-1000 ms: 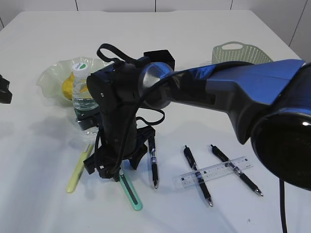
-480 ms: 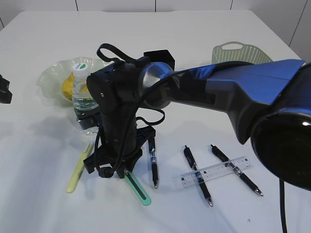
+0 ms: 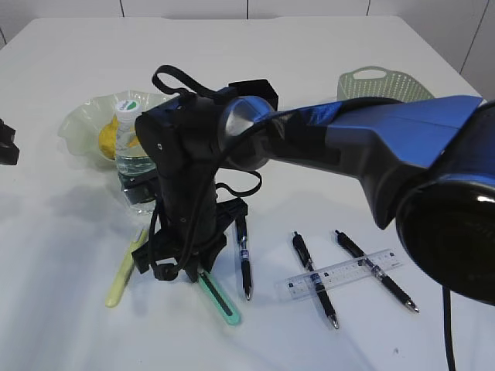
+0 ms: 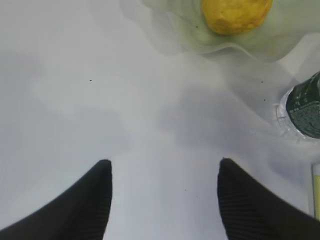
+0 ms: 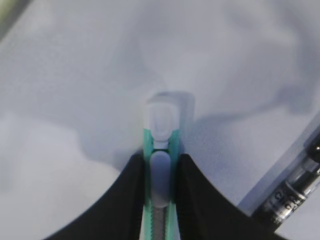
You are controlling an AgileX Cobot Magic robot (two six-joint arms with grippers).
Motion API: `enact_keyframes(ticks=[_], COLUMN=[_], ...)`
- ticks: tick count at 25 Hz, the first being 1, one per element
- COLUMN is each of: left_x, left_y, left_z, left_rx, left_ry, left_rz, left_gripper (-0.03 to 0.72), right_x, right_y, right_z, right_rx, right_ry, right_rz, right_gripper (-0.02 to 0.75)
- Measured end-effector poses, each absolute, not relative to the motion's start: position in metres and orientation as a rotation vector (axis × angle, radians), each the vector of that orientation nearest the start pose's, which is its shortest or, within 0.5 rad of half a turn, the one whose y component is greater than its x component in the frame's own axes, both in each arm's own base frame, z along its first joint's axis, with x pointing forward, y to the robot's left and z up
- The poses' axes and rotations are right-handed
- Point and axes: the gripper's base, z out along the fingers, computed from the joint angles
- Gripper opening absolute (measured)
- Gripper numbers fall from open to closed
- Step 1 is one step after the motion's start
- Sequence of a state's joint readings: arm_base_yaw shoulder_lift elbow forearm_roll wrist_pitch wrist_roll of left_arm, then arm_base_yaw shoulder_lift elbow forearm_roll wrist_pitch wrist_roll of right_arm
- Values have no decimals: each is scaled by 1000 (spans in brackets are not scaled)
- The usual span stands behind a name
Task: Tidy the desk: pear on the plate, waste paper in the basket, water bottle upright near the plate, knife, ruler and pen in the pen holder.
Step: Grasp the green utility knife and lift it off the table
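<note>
Pinching the green knife (image 5: 160,200), right gripper (image 3: 179,272) working; pear (image 4: 235,14) is sitting plated, bottle (image 3: 133,147) upright; pens (image 3: 244,263), ruler (image 3: 340,273) at 3 o'clock waiting; left gripper (image 4: 162,200) spread.

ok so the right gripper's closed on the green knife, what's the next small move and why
Probably lift straight up. The right gripper is shut on the knife, which seems to still lie on the desk, with a pen close beside it. A short lift would clear that pen before carrying the knife to the pen holder.
</note>
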State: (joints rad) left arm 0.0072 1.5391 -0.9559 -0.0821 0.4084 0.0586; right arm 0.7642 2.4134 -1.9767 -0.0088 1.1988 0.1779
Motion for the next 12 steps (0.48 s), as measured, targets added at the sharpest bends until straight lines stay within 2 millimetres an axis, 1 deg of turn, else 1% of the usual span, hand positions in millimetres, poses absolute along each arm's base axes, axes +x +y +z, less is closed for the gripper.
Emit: enact_keyframes(ticks=[3,5,8,12], left_x=[317,316,316,315], left_y=[-1,-1,-1,-1], left_z=[235,235,234,234], left_rx=[-16,-15,-15,-15], left_ry=[2476,2481,2490,2496], left_rz=[-45,-45,-46,-46], left_gripper=[465,465,465,465], right_x=[352,357,363,368], right_y=[336,339,340,340], right_z=[135,145,156,164], right_rx=[-875,-843,-771,-721], right_ry=[2968,2938,2899,2865], right_rz=[23,33,12,-18], right_gripper=[143,143,143,143])
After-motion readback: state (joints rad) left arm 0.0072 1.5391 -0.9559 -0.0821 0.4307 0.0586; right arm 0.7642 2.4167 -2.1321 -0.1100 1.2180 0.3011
